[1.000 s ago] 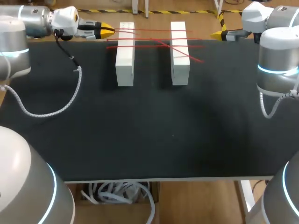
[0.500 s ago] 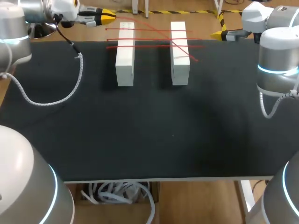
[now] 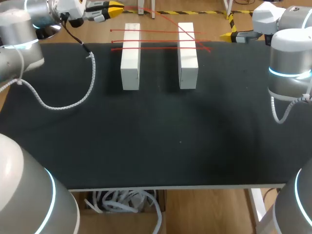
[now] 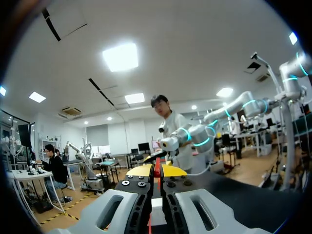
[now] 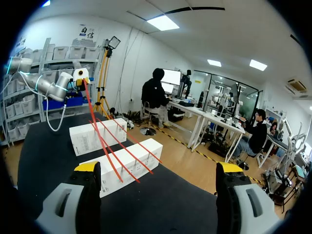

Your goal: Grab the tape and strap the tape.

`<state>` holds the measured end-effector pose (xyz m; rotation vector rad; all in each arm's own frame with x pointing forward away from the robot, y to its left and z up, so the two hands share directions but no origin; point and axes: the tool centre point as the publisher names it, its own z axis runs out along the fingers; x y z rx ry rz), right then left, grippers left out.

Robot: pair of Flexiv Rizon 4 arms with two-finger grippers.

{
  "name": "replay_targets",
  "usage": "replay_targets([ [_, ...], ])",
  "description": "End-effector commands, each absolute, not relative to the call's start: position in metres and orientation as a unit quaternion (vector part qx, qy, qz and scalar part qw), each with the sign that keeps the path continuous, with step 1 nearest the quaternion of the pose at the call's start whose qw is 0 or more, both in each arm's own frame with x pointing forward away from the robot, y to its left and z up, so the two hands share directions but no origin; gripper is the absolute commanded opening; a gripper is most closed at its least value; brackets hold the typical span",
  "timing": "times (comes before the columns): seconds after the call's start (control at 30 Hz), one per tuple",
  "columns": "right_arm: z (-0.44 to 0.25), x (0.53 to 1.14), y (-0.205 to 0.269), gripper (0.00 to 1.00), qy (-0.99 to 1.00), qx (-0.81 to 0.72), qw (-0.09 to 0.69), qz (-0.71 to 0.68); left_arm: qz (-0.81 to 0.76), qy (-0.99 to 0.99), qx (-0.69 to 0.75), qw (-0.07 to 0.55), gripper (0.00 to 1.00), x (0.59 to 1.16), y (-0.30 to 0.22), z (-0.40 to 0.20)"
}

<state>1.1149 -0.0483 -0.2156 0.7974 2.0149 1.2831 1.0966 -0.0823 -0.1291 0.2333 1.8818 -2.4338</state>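
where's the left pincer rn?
Head view, far left: left pincer is beyond the table back edge, left of the left white block, shut on a red strap.

Your left gripper (image 3: 113,7) at the far corner, thin red tape strands (image 3: 156,41) stretched across two white rectangular blocks (image 3: 130,58), black tabletop (image 3: 156,131).

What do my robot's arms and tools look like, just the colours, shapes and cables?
The left arm and right arm are rounded silver-grey tubes with white end housings and glowing cyan rings. The left tool and right tool have black and pale grey fingers with bright yellow tips. A cable, black then sleeved in white braid, runs from the left arm.
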Motion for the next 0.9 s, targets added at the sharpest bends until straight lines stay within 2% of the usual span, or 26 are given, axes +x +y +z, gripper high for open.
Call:
replay_targets([
  [0.03,-0.216,1.115,-0.049,1.0,0.762,0.301,0.306,0.486,-0.807,0.583,0.088,0.023,0.0,1.099,-0.085,-0.134],
  [0.9,-0.216,1.115,-0.049,1.0,0.762,0.301,0.306,0.486,-0.823,0.561,0.086,0.02,0.0,1.096,-0.083,-0.123],
])
